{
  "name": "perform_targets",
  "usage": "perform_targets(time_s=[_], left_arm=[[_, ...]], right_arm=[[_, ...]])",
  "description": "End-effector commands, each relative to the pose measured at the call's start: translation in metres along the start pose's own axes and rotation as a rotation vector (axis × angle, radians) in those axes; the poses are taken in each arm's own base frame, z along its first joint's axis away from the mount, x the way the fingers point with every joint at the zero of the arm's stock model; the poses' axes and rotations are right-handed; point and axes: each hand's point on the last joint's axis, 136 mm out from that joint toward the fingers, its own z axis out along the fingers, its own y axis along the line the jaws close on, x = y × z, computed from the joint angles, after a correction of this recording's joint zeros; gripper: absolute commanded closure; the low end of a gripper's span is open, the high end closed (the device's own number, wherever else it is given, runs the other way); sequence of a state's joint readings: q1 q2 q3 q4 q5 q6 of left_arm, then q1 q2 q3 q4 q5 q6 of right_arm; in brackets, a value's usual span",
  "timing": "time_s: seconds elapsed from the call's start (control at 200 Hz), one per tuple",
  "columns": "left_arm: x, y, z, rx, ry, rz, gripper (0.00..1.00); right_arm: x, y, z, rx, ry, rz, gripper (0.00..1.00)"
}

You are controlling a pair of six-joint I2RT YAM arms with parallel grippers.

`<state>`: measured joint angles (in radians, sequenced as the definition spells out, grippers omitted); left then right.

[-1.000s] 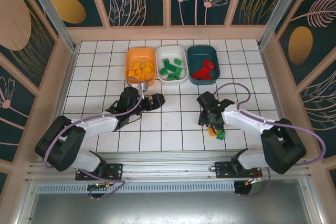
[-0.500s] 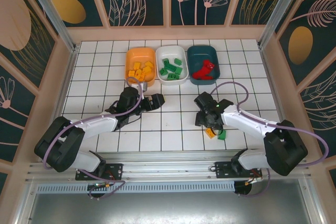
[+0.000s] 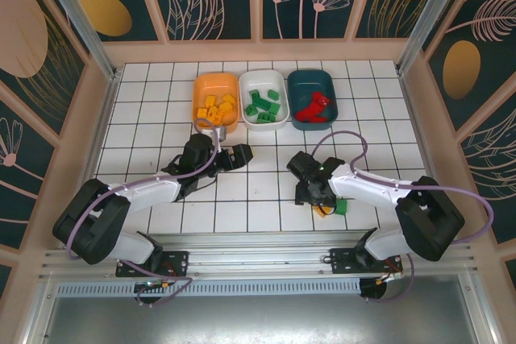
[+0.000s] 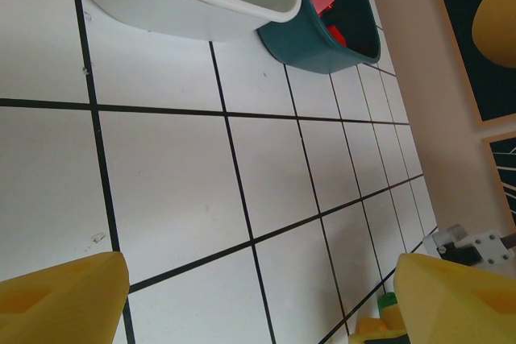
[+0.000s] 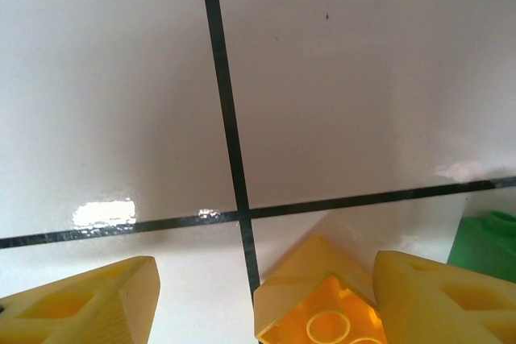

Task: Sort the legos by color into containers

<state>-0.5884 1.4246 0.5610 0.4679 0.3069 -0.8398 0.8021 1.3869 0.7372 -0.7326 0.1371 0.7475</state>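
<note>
One yellow brick (image 5: 322, 321) lies inside our spread right hand (image 5: 262, 302); we centre it before closing, avoiding the green brick (image 5: 486, 243); left hand (image 4: 258, 300) hangs spread, empty.

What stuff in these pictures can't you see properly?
Right wrist view: yellow lego, cut by the bottom edge.
Right wrist view: green lego, cut by the right edge.
Left wrist view: white tub, cut by the top edge.
Top view: bricks in the orange tub, too small to count.

Edges crop the yellow brick (image 5: 319, 316) and green brick (image 5: 488, 246).
</note>
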Motion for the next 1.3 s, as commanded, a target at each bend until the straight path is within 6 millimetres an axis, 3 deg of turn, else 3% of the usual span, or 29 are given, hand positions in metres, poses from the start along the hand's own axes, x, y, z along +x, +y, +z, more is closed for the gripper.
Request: perform_targets(time_s=[0.0, 0.34, 0.42, 0.571, 0.686, 0.756, 0.906, 1.091, 1.191, 1.296], left_arm=[[-0.001, -0.004, -0.002, 0.019, -0.013, 0.006, 0.14], [0.003, -0.003, 0.001, 0.024, 0.000, -0.004, 0.15], [0.003, -0.002, -0.001, 0.021, -0.003, -0.002, 0.15], [0.004, -0.001, -0.001, 0.020, -0.002, -0.002, 0.15], [-0.001, 0.000, -0.004, -0.003, -0.022, 0.006, 0.15], [-0.009, 0.010, -0.012, -0.082, -0.069, 0.005, 0.15], [-0.040, 0.066, -0.054, -0.436, -0.238, -0.066, 0.08], [-0.049, 0.127, -0.101, -0.511, -0.336, -0.301, 0.06], [-0.044, 0.138, -0.113, -0.520, -0.365, -0.339, 0.05], [-0.038, 0.138, -0.117, -0.512, -0.361, -0.346, 0.05]], right_arm=[[0.016, -0.012, 0.001, 0.053, 0.031, 0.016, 0.29], [0.039, -0.020, 0.007, 0.100, 0.073, 0.007, 0.29], [0.039, -0.022, 0.006, 0.103, 0.065, 0.013, 0.34], [0.038, -0.019, 0.005, 0.073, 0.052, 0.026, 0.53], [0.029, -0.006, 0.001, 0.021, 0.021, 0.018, 0.68], [0.016, 0.006, -0.005, -0.013, -0.020, 0.014, 0.72], [-0.041, 0.059, -0.033, -0.138, -0.184, -0.025, 0.74], [-0.130, 0.160, -0.066, -0.332, -0.420, -0.119, 0.75], [-0.171, 0.215, -0.082, -0.445, -0.514, -0.177, 0.74], [-0.211, 0.258, -0.087, -0.508, -0.594, -0.212, 0.74]])
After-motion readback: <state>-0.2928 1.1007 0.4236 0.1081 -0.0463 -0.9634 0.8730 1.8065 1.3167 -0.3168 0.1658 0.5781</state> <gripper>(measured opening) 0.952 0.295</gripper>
